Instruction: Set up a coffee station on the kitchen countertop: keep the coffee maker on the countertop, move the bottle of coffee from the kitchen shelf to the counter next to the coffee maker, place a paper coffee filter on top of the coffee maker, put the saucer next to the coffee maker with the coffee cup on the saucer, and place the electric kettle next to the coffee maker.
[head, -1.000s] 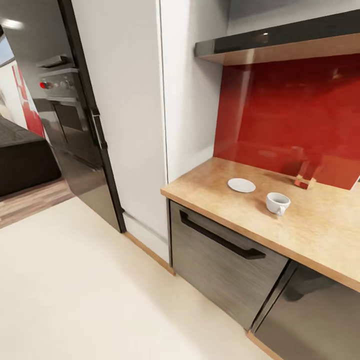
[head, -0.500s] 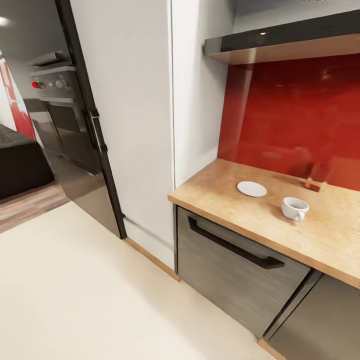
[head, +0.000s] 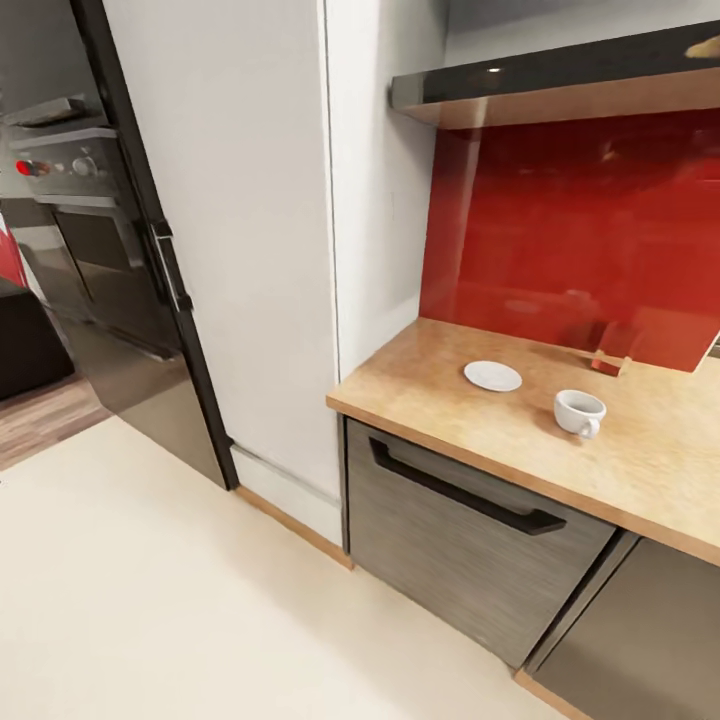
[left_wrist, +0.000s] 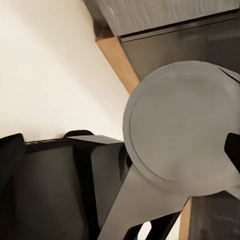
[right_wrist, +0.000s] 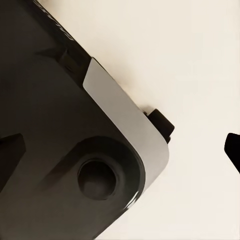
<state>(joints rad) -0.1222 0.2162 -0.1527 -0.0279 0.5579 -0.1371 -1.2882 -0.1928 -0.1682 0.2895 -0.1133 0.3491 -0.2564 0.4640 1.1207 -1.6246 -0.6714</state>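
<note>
The saucer (head: 492, 376), a small round white plate, lies on the light wood countertop (head: 440, 395) near its left end. The white coffee cup (head: 579, 412) stands upright on the worktop a short way to the saucer's right, apart from it, with its handle toward the front. In the left wrist view my left gripper (left_wrist: 120, 160) is open over my own grey and black body. The right gripper (right_wrist: 120, 155) is open too, above my dark base and the pale floor. The coffee maker, bottle of coffee, paper coffee filter and electric kettle are out of view.
A red glossy backsplash (head: 580, 230) backs the counter under a thick black shelf (head: 560, 85). A small clear glass (head: 608, 362) sits at the backsplash. A grey drawer front (head: 470, 540) with a black handle lies below. A tall white cabinet (head: 230, 230) and a black oven column (head: 90, 220) stand to the left. Cream floor (head: 150, 600) lies in front.
The whole head view has shifted as the camera moved: the oven column has slid left. The cup and saucer keep their places on the countertop.
</note>
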